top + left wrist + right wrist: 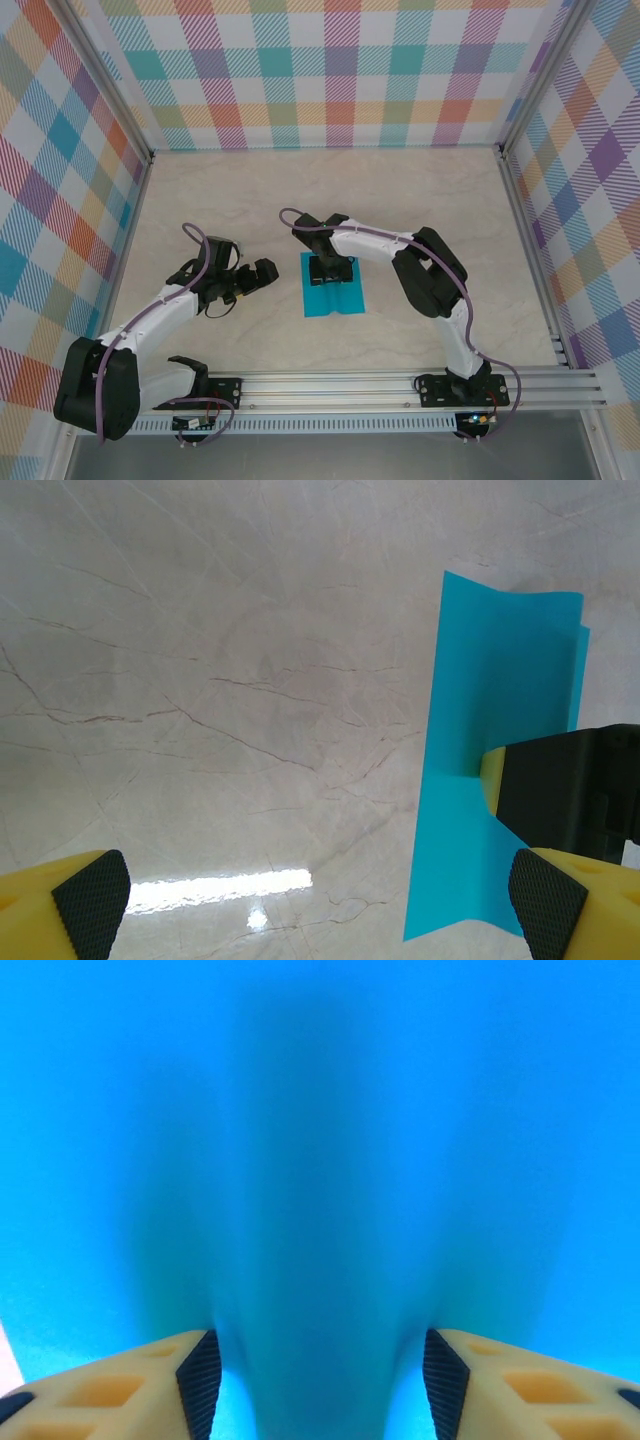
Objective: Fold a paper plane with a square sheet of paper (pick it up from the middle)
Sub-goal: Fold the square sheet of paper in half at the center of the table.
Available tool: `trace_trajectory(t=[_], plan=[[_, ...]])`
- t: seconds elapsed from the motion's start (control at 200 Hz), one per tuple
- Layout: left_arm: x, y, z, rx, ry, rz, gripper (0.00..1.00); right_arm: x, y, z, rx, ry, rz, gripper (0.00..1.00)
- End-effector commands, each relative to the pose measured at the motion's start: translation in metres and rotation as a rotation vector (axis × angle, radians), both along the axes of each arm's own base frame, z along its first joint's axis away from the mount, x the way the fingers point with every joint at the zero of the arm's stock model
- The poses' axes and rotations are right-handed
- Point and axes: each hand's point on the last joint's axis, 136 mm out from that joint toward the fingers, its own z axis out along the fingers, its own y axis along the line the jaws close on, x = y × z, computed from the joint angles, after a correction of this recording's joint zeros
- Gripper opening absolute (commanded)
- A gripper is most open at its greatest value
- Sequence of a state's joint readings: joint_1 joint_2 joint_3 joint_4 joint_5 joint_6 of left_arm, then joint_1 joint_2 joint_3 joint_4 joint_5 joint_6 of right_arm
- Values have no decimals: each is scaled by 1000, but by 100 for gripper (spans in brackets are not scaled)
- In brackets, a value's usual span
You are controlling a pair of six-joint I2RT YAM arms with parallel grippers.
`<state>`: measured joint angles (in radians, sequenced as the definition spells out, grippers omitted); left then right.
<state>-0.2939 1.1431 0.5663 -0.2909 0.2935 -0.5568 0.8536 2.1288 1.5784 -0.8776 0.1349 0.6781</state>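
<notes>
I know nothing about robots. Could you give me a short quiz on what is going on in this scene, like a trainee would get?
1. True or false: the left end effector is gripping the flat teal-blue square sheet of paper.
2. Within the right end effector, the paper is: A) lying perfectly flat; B) humped up into a ridge; C) torn in two.
3. What does the sheet lie on?
Key: 1 false: it hovers open beside the sheet. 2 B. 3 the pale marble-patterned table.
</notes>
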Motion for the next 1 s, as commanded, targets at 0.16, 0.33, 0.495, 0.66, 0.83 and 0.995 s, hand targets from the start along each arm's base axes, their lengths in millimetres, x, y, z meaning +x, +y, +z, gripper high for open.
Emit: trace_trajectory(t=[0.16,0.33,0.495,0.66,0.83,0.995], plan=[[-7,2,6,25,-11,-14,100,-10,1,26,33,-10,24,33],[-6,2,10,19,-16,-10,100,-8,9,55,166,-43,16,28],[-3,-1,16,9,-25,-13,100,-7,26,97,444,-45,4,28],[0,-5,23,-12,-33,-21,100,0,35,138,789,-18,-30,31],[4,-15,30,-68,-41,-35,100,6,7,114,804,16,-112,34],[9,-28,32,-88,-35,-64,100,5,-20,77,778,60,-181,39]])
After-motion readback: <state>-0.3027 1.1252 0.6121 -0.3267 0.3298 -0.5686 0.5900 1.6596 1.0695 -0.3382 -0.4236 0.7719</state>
